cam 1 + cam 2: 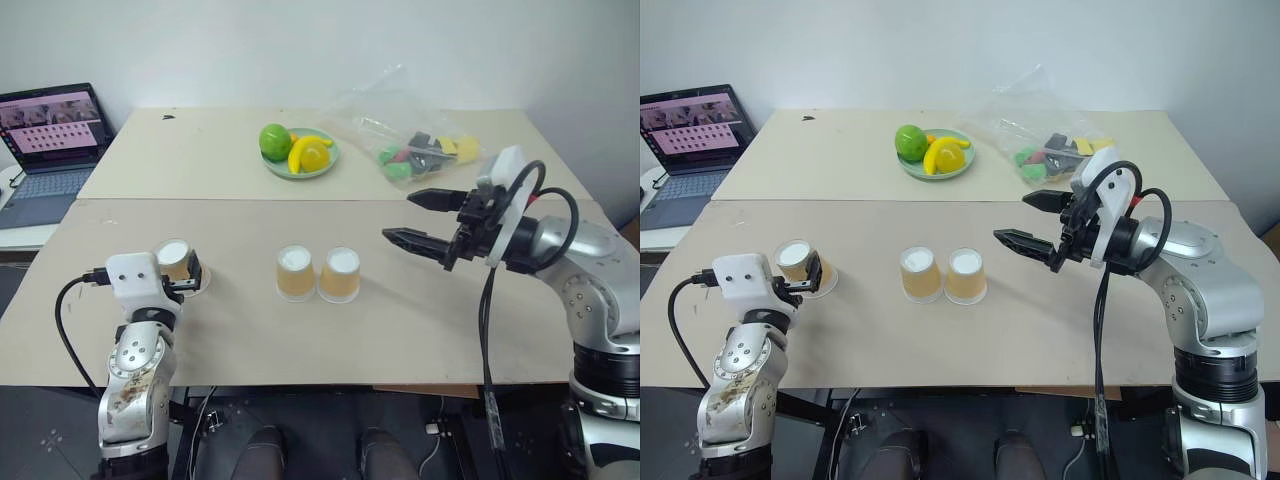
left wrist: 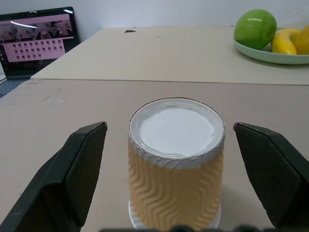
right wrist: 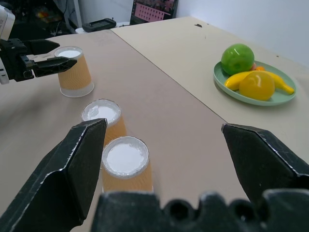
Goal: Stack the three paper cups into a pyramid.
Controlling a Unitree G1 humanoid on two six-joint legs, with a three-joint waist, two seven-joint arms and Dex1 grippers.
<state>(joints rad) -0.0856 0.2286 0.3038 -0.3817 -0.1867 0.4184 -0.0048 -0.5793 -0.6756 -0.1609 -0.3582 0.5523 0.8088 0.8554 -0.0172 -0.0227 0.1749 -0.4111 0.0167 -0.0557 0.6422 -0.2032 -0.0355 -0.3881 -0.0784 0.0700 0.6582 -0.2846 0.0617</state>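
At table centre two cups (image 1: 295, 273) (image 1: 339, 274) stand upside down, side by side and touching, likely set as the pyramid's base. Third cup (image 1: 176, 262), also inverted, stands apart to their left, between the wide-spread fingers of the left gripper (image 2: 178, 145), not clamped; probably about to be gripped as the top. Right gripper (image 1: 425, 220) hovers wide and empty just right of the pair. Count: three cups, two grippers.
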